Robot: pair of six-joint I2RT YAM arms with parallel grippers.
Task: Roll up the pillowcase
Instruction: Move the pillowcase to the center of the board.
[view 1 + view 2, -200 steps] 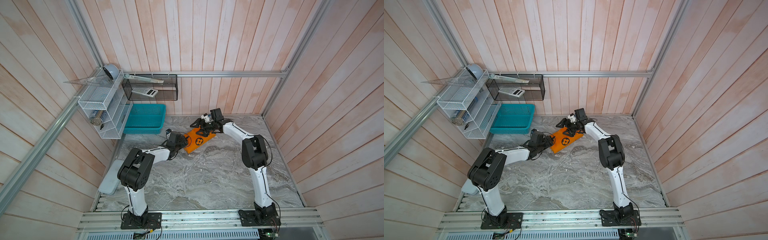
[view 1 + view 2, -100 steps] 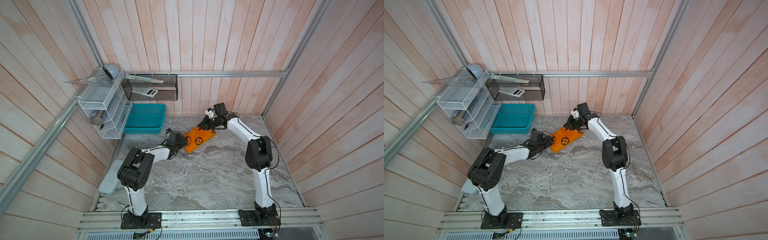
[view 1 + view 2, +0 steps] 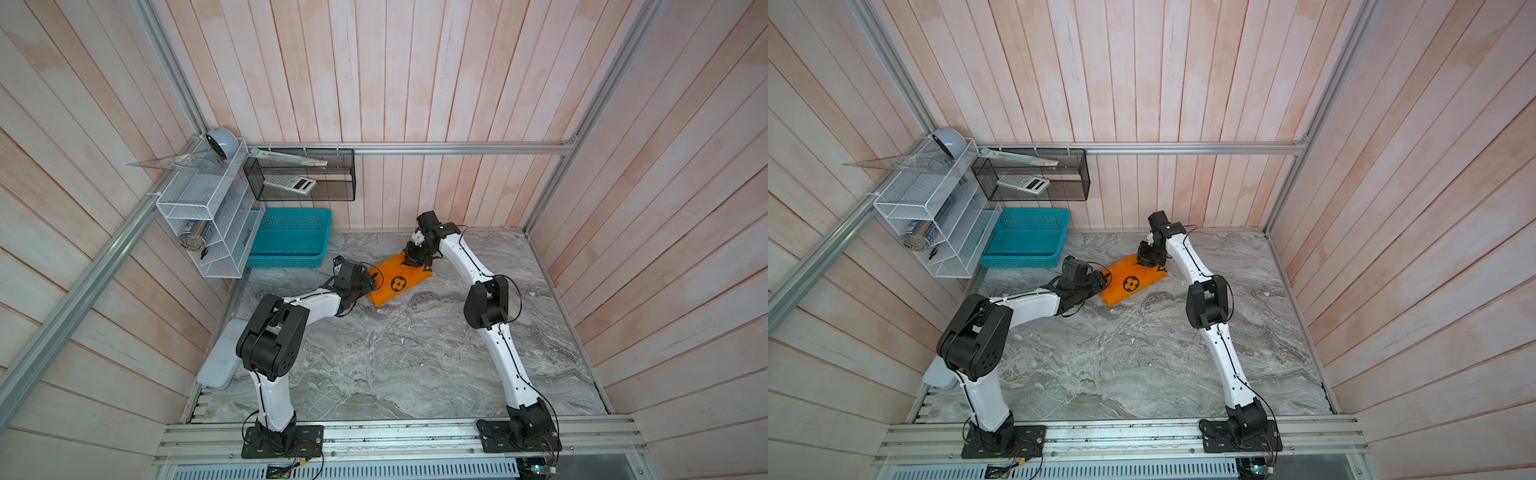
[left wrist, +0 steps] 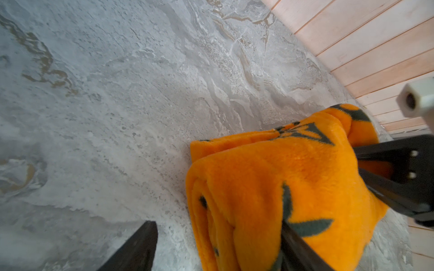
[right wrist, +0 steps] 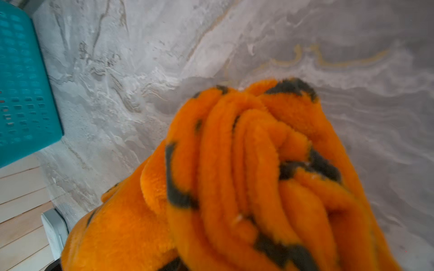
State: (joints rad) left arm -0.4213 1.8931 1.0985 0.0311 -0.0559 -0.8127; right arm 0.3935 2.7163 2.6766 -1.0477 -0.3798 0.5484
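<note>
Right end effector pinched the rolled pillowcase; left end effector stood open just beside it. Advised: keep layers tight.

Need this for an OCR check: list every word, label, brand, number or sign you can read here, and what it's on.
Nothing is legible in any view.
pillowcase: only black printed motifs, such as a circled flower; no letters.
calculator in the black mesh basket: keys and display too small to read.
silvery cylinder on the white wire rack: any label too small to read.
</note>
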